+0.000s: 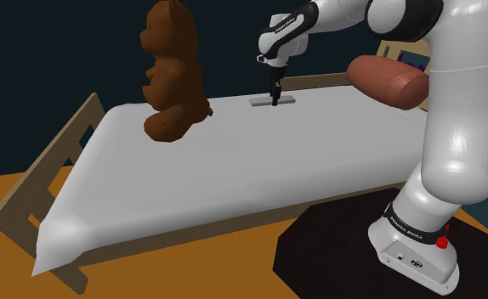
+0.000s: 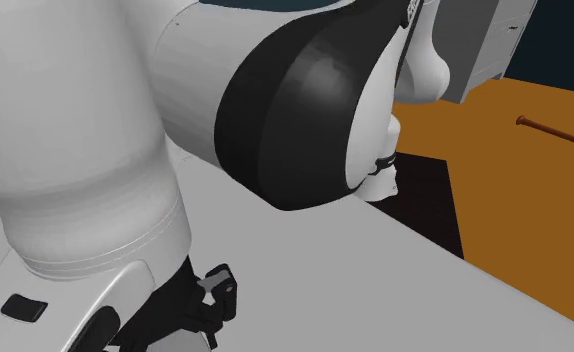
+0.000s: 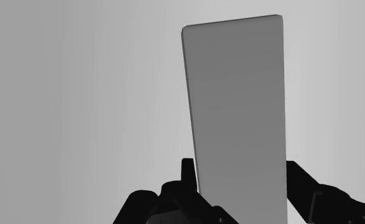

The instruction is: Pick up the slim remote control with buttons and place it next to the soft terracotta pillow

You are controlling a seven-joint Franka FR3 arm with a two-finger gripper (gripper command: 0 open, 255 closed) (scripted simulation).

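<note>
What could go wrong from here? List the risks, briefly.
1. The grey remote lies flat on the white bed with the gripper down over it. Such a thin slab may slip out on lifting.
2. In the shoulder view the terracotta pillow appears close beside the arm, so the swing toward it might nudge the pillow.

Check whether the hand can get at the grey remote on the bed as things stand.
Probably yes. The hand is down right at the remote, which lies bare on the bed with nothing on it. The teddy bear and the pillow sit well off to either side.
</note>
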